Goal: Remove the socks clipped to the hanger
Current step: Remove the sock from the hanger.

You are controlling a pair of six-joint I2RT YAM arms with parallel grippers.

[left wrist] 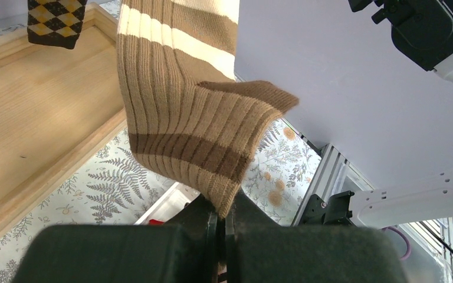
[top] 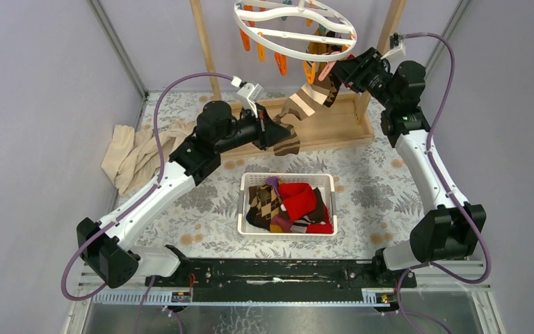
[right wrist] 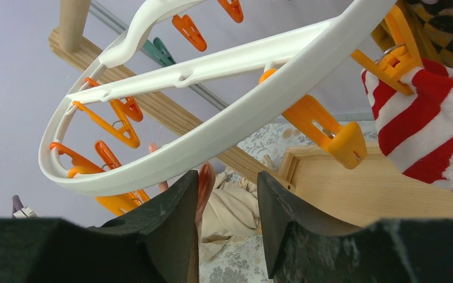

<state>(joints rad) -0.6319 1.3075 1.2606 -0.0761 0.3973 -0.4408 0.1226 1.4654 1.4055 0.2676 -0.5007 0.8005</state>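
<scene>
On the floral-patterned desk [top: 382,188], nearest the arm bases, a white basket [top: 250,179] holds loose socks, among them a red one [top: 297,200] and a brown argyle one [top: 264,205]. Beyond it the left tool [top: 277,132] is pressed together on the lower edge of a tan striped sock [top: 302,108]. Its long axis slants from that pinch up and to the right, towards the hanger [right wrist: 230,127]. A beige cloth [top: 135,156] lies crumpled at the left. Behind stands the wooden rack [top: 320,129]. At the hanger's rim the right tool [right wrist: 227,177] stands spread, a salmon clip [right wrist: 205,183] against one finger. A red-and-white sock [right wrist: 424,124] hangs from an orange clip [right wrist: 398,56]. Pale lilac walls [top: 42,83] close the space.
</scene>
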